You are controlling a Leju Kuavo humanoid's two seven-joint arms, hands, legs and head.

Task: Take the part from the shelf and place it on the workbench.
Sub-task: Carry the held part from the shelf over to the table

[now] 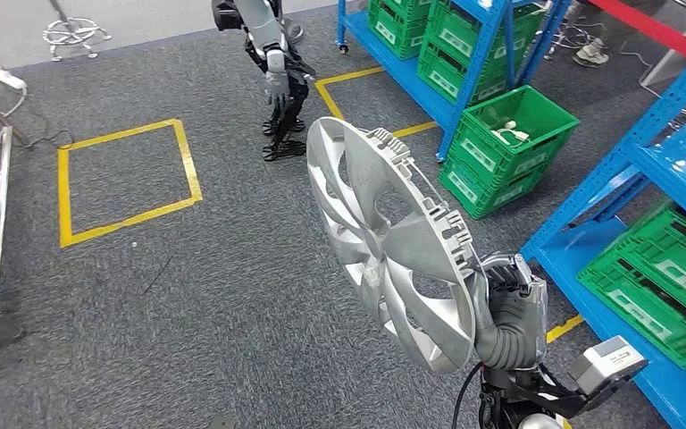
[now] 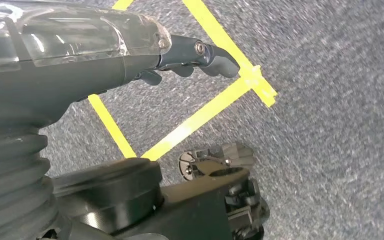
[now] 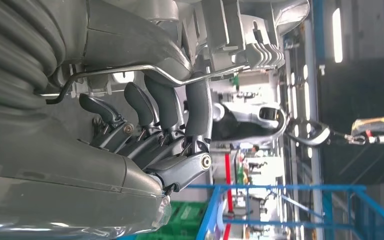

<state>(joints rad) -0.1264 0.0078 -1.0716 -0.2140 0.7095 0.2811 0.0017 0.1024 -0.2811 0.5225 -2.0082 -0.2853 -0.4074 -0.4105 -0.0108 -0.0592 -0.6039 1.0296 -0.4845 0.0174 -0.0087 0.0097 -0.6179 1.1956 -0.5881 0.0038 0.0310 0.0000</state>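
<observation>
A silver wheel cover (image 1: 384, 250), the part in this task, stands on edge at centre right of the head view, gripped at its lower rim by the robot's right hand (image 1: 505, 313). In the right wrist view the dark fingers (image 3: 167, 107) curl over the cover's ribbed rim and its wire ring, a firm grasp. The left hand (image 2: 195, 57) hangs over grey carpet (image 1: 232, 268) crossed by yellow floor tape (image 1: 125, 179); its fingers look nearly straight with nothing between them. Blue shelving (image 1: 661, 161) with green crates (image 1: 509, 134) fills the right side of the head view, and another humanoid robot (image 1: 272, 67) stands at top centre. No desk is visible, so the carry appears to be under way with placement not yet done. Doing this step well likely means keeping the grasp tight on the rim, holding the broad disc clear of the shelf posts while turning, and leaving the left hand free to steady the far edge if the cover starts to swing.
</observation>
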